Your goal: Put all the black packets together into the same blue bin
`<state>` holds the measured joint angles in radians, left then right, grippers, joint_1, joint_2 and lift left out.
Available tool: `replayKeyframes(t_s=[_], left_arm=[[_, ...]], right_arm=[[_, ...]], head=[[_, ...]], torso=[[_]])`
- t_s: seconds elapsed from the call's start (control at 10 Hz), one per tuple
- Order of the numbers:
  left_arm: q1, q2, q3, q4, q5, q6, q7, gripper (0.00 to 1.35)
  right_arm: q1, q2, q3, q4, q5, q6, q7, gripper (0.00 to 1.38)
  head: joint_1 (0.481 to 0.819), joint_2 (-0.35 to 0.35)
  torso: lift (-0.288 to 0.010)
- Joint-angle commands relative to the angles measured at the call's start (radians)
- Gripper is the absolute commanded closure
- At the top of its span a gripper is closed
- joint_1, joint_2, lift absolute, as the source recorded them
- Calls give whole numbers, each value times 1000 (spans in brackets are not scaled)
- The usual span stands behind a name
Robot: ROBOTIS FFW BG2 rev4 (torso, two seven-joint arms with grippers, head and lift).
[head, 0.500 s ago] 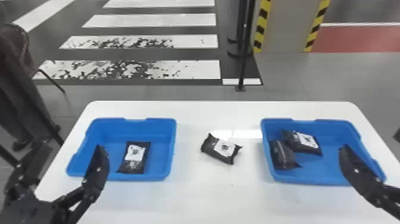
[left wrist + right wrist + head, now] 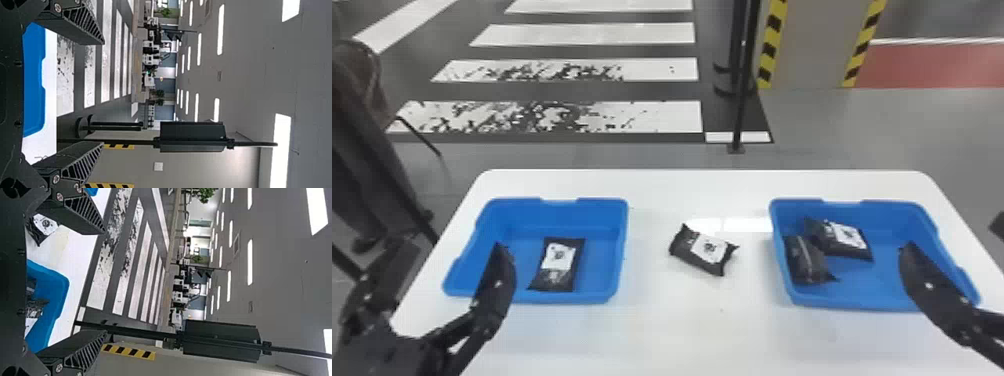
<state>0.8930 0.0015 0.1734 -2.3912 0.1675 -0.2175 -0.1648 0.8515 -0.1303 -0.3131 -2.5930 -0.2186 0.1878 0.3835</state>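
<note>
Packets and bins lie just as they did in the earlier frame, and both arms look unmoved. From left to right: the left black two-fingered gripper, wide apart and empty, hovers by a rectangular blue plastic bin holding one flat black packet with a white label. Between the bins, a matching labelled packet lies on the white table. Another blue bin holds two black packets, side by side; the right gripper, also spread and empty, hovers nearby.

White table — striped crossing and black pole beyond.
</note>
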Motion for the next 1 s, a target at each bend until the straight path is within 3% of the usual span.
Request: replayKeyframes(t_s=[0.0,0.5,0.9], left_arm=[[-2,-4,0,-1,-2,1,-1,121],[-5,-4,10,2,0,9,-10,121],[-14,-4,0,7,0,14,-10,121]], right_arm=[[-2,0,0,2,-1,1,0,119],[-123,-19,10,61,1,117,54,117],[-442,-78,161,422,3,109,98,117]], head=[[695,45],[695,51],[695,58]], torso=[[-110],[-110],[-110]])
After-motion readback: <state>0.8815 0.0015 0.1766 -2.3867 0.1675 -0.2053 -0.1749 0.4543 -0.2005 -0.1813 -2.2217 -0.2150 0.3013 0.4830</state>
